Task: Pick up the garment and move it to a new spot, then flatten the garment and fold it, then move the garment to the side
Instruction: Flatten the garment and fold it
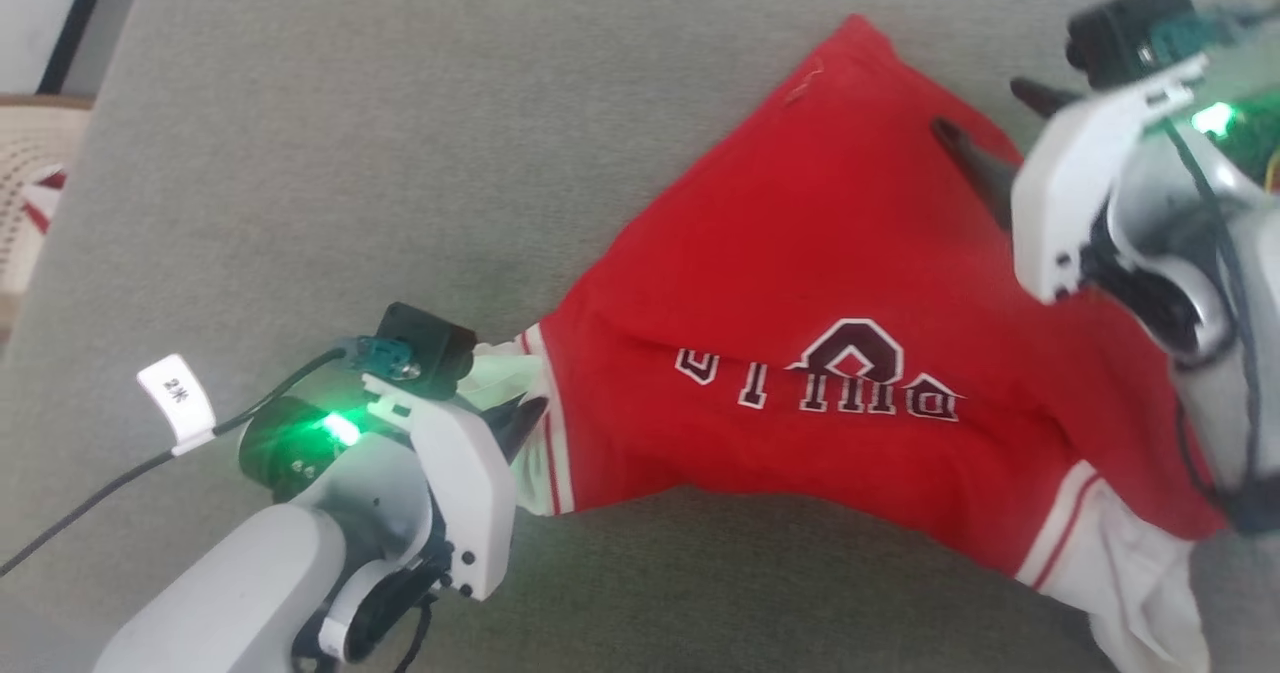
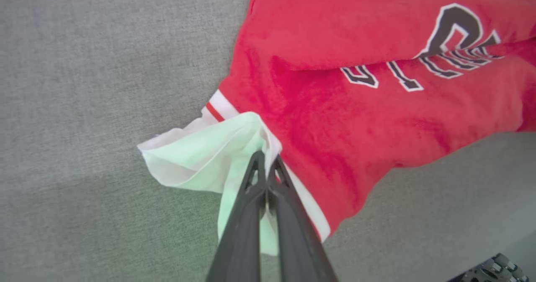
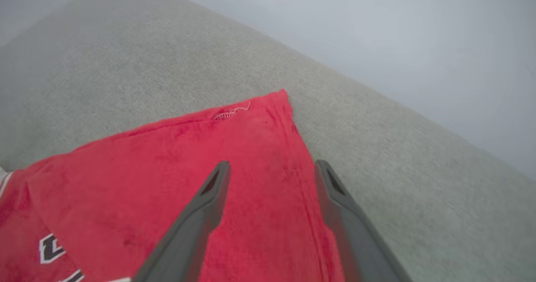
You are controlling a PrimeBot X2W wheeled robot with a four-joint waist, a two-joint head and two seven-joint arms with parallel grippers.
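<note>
Surface: a grey fabric surface [image 1: 300, 153] fills most of the head view. I cannot tell whether it is a desk top or a cushion.
Far left edge: a pale woven thing [image 1: 30, 168] with a red-and-white scrap on it. It is cut off by the frame, so I cannot tell whether it is a container.
Left end effector [image 1: 522, 421]: at lower left of centre in the head view, clenched on the white sleeve [image 2: 201, 160]. The left wrist view shows the two fingers pressed together with that cloth pinched between them.
Garment [image 1: 800, 283]: lies on the grey surface from frame centre to the lower right, creased across the lettering [image 1: 830, 378], which reads upside down.
Long axis: sleeve to sleeve, from the held sleeve at centre left down to the loose white sleeve [image 1: 1140, 583] at lower right. The red body tapers to a hem corner [image 1: 855, 28] at upper centre.
Right end effector [image 1: 975, 103]: at upper right, fingers spread apart and grasping nothing. In the right wrist view the garment's side edge runs between them, and the hem corner lies just ahead of the tips.
Nearer arm: the right one for the hem corner and the left one for the sleeve.
Likely turning point: the right tips would need to close on that side edge, so both arms can draw the cloth flat.
</note>
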